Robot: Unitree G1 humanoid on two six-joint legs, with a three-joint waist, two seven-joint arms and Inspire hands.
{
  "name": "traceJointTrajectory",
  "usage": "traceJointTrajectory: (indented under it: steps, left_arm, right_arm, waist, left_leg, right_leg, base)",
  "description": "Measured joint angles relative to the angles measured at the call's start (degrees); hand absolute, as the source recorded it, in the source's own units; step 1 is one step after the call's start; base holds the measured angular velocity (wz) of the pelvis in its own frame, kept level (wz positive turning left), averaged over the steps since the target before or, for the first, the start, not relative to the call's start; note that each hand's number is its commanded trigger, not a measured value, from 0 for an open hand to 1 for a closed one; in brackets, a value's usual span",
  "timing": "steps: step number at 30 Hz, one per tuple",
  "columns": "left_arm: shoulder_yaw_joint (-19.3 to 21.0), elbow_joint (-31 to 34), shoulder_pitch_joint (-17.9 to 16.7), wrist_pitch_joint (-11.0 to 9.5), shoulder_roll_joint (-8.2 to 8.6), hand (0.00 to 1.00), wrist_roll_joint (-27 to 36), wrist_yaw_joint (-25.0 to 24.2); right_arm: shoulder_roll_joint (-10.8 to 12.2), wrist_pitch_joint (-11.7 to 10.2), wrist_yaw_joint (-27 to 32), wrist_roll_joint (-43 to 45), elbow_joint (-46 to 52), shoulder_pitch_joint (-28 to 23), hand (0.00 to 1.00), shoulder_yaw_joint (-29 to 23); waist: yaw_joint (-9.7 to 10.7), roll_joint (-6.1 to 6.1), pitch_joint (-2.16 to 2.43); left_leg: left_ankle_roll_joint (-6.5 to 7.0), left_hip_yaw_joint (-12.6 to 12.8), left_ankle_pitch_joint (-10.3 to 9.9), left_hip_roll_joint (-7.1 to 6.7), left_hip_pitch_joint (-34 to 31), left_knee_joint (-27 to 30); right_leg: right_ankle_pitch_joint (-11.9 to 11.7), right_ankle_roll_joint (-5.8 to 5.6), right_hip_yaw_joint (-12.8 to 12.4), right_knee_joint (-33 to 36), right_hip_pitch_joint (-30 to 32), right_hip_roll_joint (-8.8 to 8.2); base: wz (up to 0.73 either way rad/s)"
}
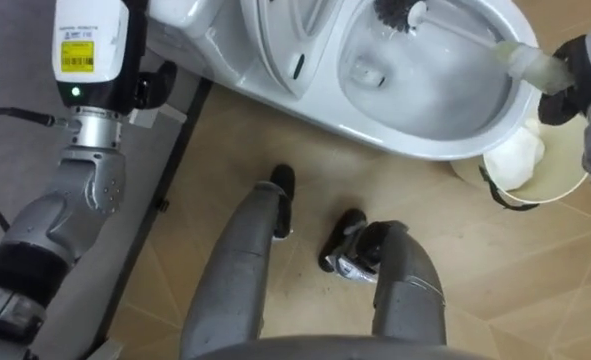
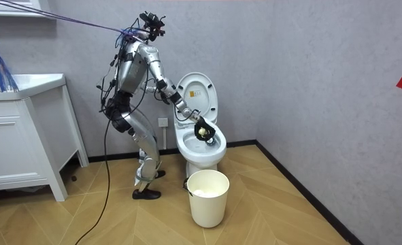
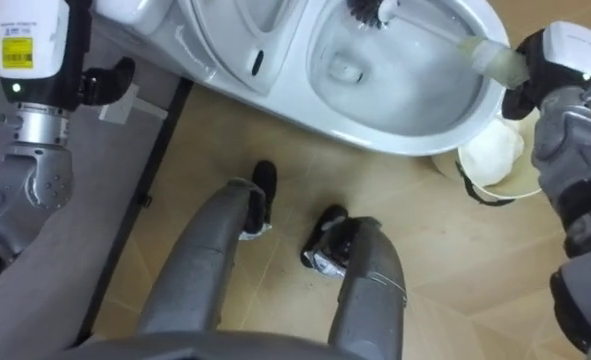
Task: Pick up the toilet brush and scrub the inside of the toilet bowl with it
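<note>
The robot is standing on a wooden floor (image 2: 269, 204) in front of a white toilet (image 1: 415, 140) and leaning over it, as the room view shows. The toilet's lid (image 2: 197, 95) is standing raised against the grey wall. The right robot hand (image 1: 575, 75) is reaching over the bowl's right rim, with its dark fingers curling round the pale handle of the toilet brush (image 1: 525, 62). The brush is slanting down into the bowl, and its dark bristle head is sitting against the far inner wall. The left robot hand (image 1: 90, 45) is showing at the upper left beside the toilet; I cannot tell whether it is wide or closed. A cream waste bin (image 1: 550, 180) is standing just beside the toilet on the robot's right. A white cabinet (image 2: 17, 143) is standing well apart at the room view's left.
</note>
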State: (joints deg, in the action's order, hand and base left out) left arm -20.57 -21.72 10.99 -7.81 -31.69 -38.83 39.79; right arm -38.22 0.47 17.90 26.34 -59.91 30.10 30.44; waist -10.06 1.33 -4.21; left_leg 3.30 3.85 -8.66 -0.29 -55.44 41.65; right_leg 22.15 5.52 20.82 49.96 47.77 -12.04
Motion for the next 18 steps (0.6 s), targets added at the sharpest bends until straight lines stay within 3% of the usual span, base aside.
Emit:
traceJointTrajectory:
  steps: [3,6,9,14,18]
  left_arm:
    - [-1.44,-1.86,1.29,0.23,1.17,0.00,-0.02,-0.14]
    - [-2.04,-2.88,2.15,0.11,1.72,0.00,-0.04,-1.14]
    - [-2.45,-3.54,2.38,-0.07,2.08,0.00,0.98,-1.53]
    - [-2.96,-4.73,2.78,-0.22,4.31,0.00,3.13,-1.34]
    - [-3.22,-5.02,2.00,-0.94,4.54,0.00,3.74,-0.89]
  right_arm:
    - [-0.05,2.21,-0.24,6.69,-0.54,-0.50,1.00,2.19]
    - [0.19,2.29,-0.96,15.74,-0.56,-1.53,1.00,5.64]
    - [2.44,5.36,-0.33,18.24,-1.06,-1.88,1.00,6.55]
    - [3.30,7.69,0.25,22.33,-0.12,-2.75,1.00,7.08]
    - [3.60,9.16,0.36,24.04,0.88,-4.01,1.00,6.98]
  waist:
    - [-1.23,-2.17,0.07]
    - [-2.76,-3.66,0.20]
    - [-3.19,-4.17,0.48]
    - [-3.81,-5.17,0.49]
    - [-4.02,-6.06,0.83]
  left_leg:
    - [0.04,-0.02,-0.02,-0.07,0.09,0.04]
    - [0.01,0.02,-0.02,-0.09,0.09,-0.26]
    - [-0.06,0.06,0.01,-0.42,0.25,-0.44]
    - [-0.65,-0.92,-0.45,0.11,1.74,-0.50]
    - [-0.69,-0.91,-0.54,0.47,2.44,-1.69]
  right_leg:
    - [-0.07,-0.13,-0.10,-0.09,-0.11,0.01]
    - [-0.05,-0.12,-0.14,-0.35,0.08,0.08]
    - [0.04,-0.05,-0.01,-0.65,-0.13,0.21]
    - [-0.07,-0.10,0.98,-2.84,-2.80,1.46]
    - [-0.34,-0.24,1.15,-4.36,-3.79,2.15]
  base:
    - [0.00]
    - [-0.01]
    - [0.01]
    - [0.01]
    - [0.00]
